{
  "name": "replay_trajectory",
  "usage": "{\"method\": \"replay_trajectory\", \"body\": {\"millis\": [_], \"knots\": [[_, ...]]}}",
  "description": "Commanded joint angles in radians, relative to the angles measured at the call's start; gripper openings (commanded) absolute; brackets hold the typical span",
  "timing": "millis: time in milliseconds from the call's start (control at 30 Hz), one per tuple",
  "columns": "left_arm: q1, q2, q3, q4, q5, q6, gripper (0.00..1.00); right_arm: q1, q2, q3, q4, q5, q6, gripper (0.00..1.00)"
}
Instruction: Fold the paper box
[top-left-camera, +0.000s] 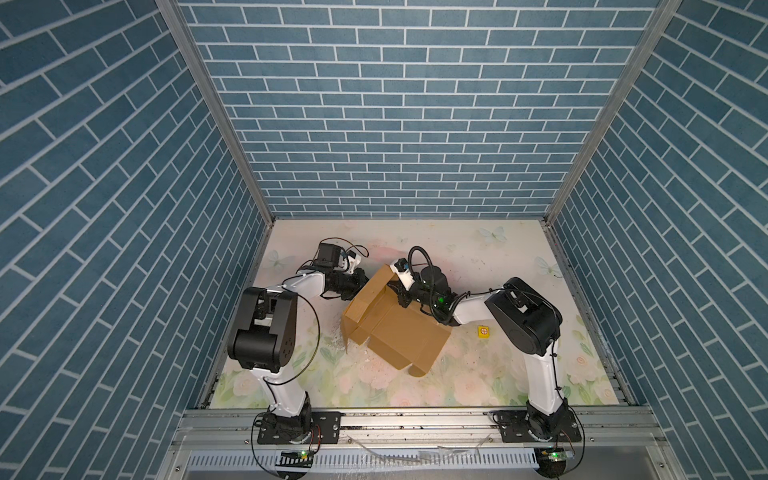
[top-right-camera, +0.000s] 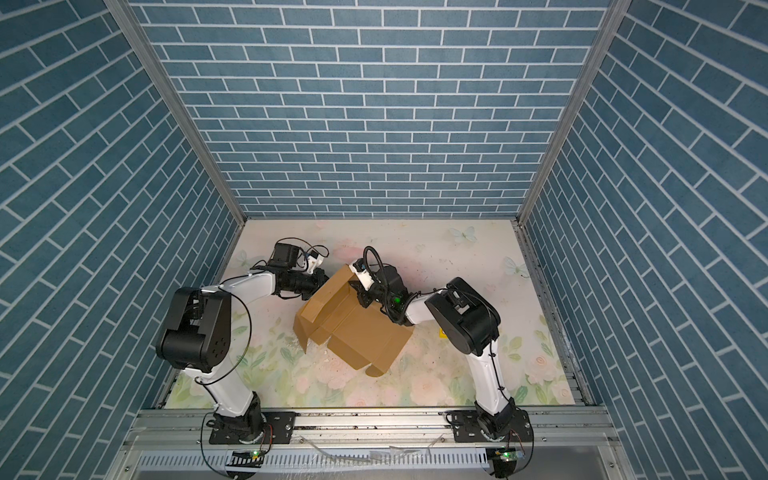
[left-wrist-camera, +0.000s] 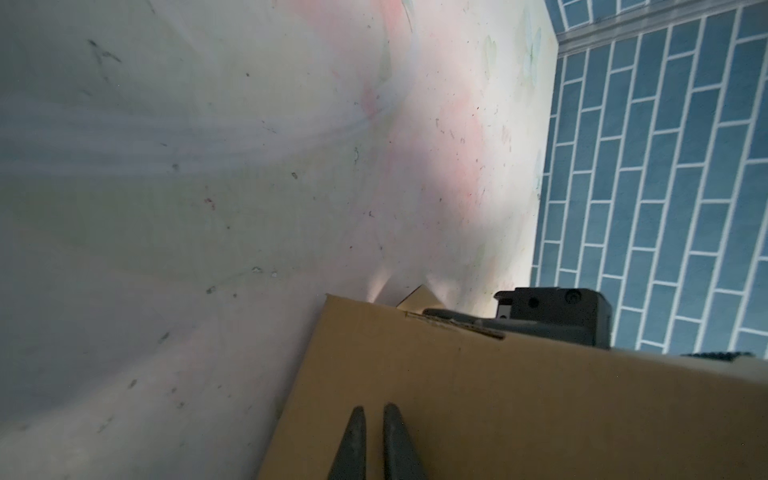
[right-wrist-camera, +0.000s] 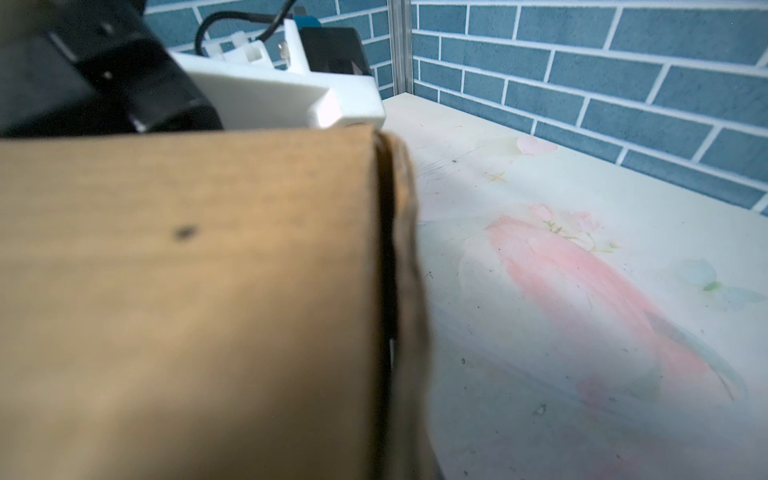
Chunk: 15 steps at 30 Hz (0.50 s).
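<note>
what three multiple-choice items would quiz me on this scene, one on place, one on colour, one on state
1. The cube lies:
a) inside the box
b) on the table, right of the box in a top view
c) on top of the box

2. The cube is:
a) blue
b) green
c) yellow

3. The box is:
a) partly folded
b) fully flat
c) closed up

Answers:
1 b, it sits on the table apart from the box.
2 c, it is yellow with a red mark.
3 a, one wall stands while other flaps lie open.
</note>
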Motion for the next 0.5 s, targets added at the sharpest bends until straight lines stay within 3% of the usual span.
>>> {"method": "replay_trajectory", "body": {"millis": [0, 100, 200, 333, 467], "knots": [[0.032, -0.059, 0.018, -0.103, -0.09, 0.1, 0.24, -0.001, -0.034, -0.055, 0.018, 0.016, -0.019, 0.18], [0.051, -0.1, 0.037, -0.189, -0.247, 0.18, 0.36, 0.0, -0.083, -0.103, 0.004, 0.041, -0.026, 0.28], [0.075, -0.135, 0.049, -0.221, -0.312, 0.223, 0.47, 0.002, -0.132, -0.16, 0.02, 0.065, -0.021, 0.39], [0.093, -0.181, 0.081, -0.242, -0.272, 0.242, 0.59, 0.001, -0.203, -0.211, 0.0, 0.111, -0.031, 0.55], [0.087, -0.216, 0.146, -0.293, -0.211, 0.295, 0.74, 0.001, -0.302, -0.27, -0.065, 0.13, -0.007, 0.57]]}}
